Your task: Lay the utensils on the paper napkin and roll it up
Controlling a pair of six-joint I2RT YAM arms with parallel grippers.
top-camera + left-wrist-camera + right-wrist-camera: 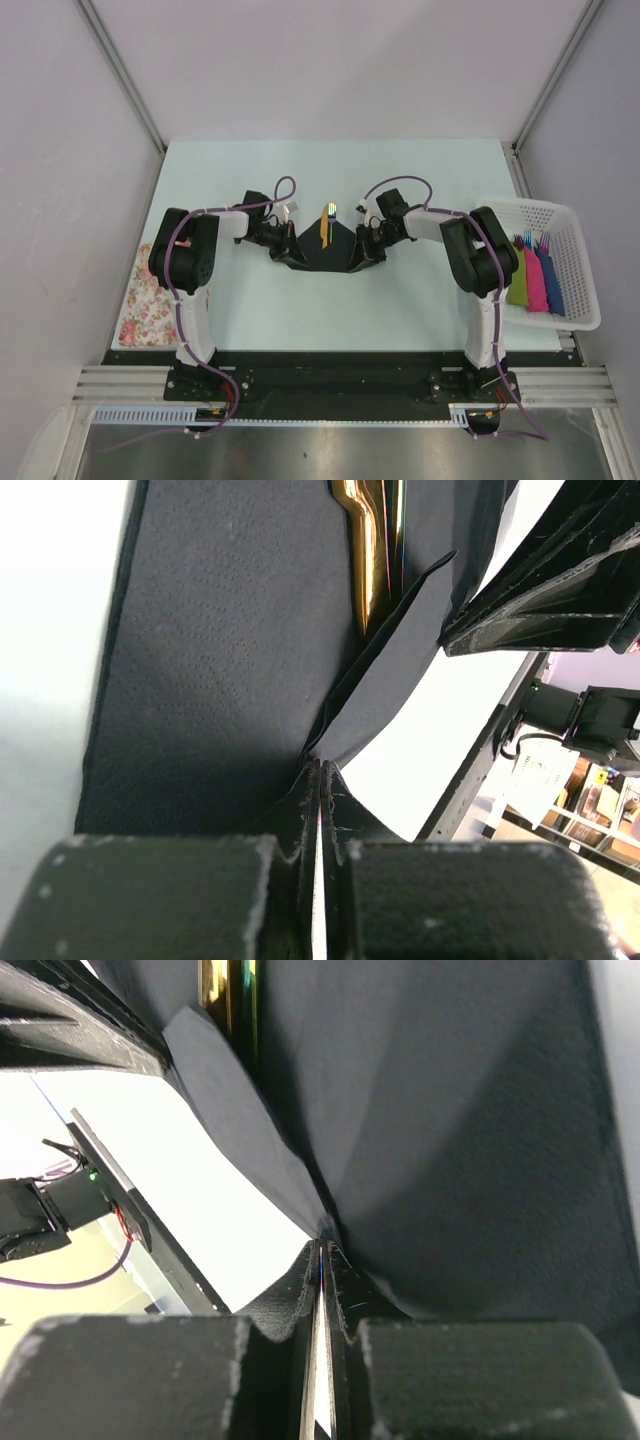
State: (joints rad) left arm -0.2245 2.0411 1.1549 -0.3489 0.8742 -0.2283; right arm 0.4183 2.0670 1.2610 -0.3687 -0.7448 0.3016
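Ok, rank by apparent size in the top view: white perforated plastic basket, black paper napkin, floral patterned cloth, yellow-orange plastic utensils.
1. White perforated plastic basket.
2-3. Black paper napkin and floral patterned cloth: similar, cloth partly hidden.
4. Yellow-orange plastic utensils.

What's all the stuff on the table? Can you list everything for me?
napkin: one, black, middle of the table, partly folded up
utensils: count unclear, yellow-orange, lying on the napkin
basket: one, white, right edge of the table
bundles: three, green, pink and blue, in the basket
cloth: one, floral pink and cream, near left corner
table: one, pale blue
left gripper: one, black, shut on the napkin's left side
right gripper: one, black, shut on the napkin's right side
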